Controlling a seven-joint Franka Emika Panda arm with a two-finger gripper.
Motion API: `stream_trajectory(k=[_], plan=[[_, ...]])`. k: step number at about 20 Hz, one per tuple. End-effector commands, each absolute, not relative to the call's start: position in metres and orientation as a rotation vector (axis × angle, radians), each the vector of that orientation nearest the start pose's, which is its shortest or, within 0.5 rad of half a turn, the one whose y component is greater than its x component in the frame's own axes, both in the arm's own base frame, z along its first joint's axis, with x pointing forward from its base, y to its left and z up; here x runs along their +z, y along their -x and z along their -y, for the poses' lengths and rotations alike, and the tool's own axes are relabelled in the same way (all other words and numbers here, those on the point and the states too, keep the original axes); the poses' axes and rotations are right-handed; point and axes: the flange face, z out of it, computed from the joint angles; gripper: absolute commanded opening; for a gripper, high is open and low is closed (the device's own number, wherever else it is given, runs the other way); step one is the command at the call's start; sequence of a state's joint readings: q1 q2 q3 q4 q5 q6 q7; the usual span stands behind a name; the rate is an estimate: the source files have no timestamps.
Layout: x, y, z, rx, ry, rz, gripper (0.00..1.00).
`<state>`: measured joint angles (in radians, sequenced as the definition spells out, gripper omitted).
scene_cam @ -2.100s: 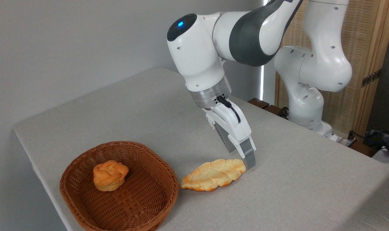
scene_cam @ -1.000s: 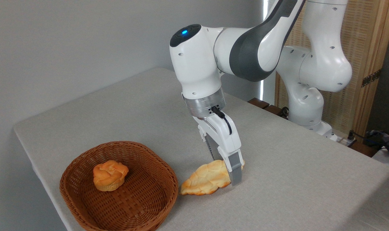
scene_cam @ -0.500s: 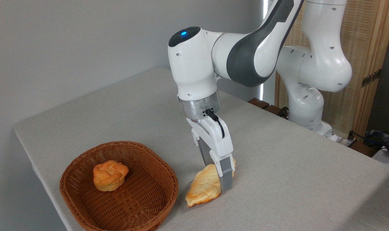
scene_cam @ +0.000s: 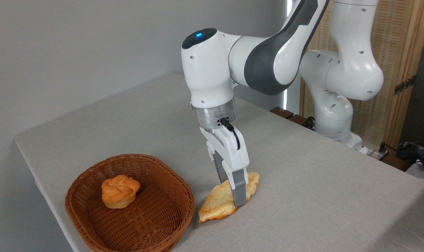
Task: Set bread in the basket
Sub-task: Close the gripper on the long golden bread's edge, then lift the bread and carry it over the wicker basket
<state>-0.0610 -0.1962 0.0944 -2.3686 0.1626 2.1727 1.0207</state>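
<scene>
One pastry turned on the table

The bread [scene_cam: 223,201], earlier lying crosswise, now runs diagonally, toasted tip toward the woven wicker basket [scene_cam: 89,213] but outside it on the grey cloth table [scene_cam: 320,196]. The gripper [scene_cam: 237,200] straddles its bumpy middle; whether it pinches, I cannot tell.

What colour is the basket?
Reddish-brown woven wicker; the basket shows plainly in the fixed camera view.

My near finger [scene_cam: 239,192] covers the middle of the bread [scene_cam: 219,204]; my far finger is hidden behind it. The basket [scene_cam: 93,224] loses its front rim at the bottom edge.
</scene>
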Motion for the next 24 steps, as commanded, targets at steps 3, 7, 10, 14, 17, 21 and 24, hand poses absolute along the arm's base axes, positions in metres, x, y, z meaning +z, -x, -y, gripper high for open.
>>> stream_trajectory(k=[3, 7, 10, 14, 17, 21, 24], plan=[[0.404, -0.471, -0.022, 0.054, 2.604, -1.586, 0.50], [0.405, -0.471, -0.022, 0.056, 2.606, -1.584, 0.50], [0.410, -0.470, -0.022, 0.056, 2.608, -1.583, 0.49], [0.421, -0.469, -0.020, 0.112, 2.629, -1.587, 0.47], [0.451, -0.469, -0.014, 0.150, 2.692, -1.589, 0.44], [0.491, -0.471, -0.005, 0.156, 2.751, -1.604, 0.44], [0.527, -0.482, 0.001, 0.018, 2.835, -1.586, 0.44]])
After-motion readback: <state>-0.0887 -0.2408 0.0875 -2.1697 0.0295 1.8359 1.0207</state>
